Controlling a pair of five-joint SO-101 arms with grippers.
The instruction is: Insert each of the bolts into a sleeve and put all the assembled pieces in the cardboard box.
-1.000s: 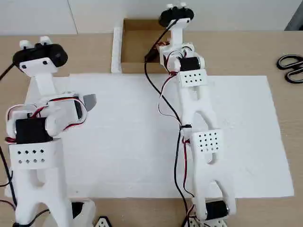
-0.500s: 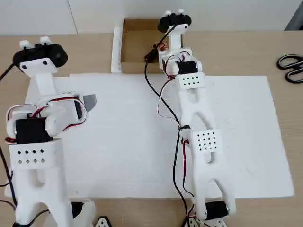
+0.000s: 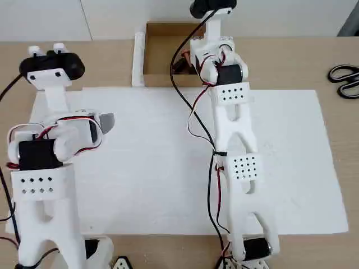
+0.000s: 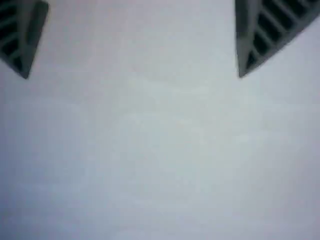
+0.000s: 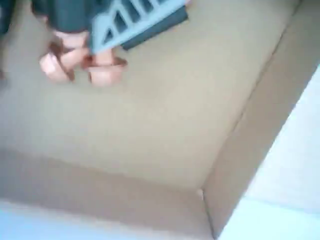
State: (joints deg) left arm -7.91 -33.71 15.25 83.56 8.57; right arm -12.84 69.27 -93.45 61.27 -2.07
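The cardboard box (image 3: pixel 160 33) stands at the table's far edge, its floor and a corner (image 5: pixel 210 150) seen in the right wrist view. My right gripper (image 3: pixel 184 60) (image 5: pixel 52 40) hangs inside the box, open over assembled pieces (image 5: pixel 75 65) with dark sleeves and copper-coloured bolt ends lying on the floor. A grey ribbed finger (image 5: pixel 135 20) shows beside the pieces. My left gripper (image 3: pixel 104 120) (image 4: pixel 135 65) hovers open over the white foam sheet (image 4: pixel 160 150) at the left, with nothing between its fingers.
The white foam sheet (image 3: pixel 157 168) covers the middle of the wooden table. Black scissors (image 3: pixel 345 78) lie at the far right. A white foam strip (image 3: pixel 137 59) leans along the box's left wall.
The right arm has tipped farther over the box, and its gripper sits deeper inside. The left arm has barely shifted.
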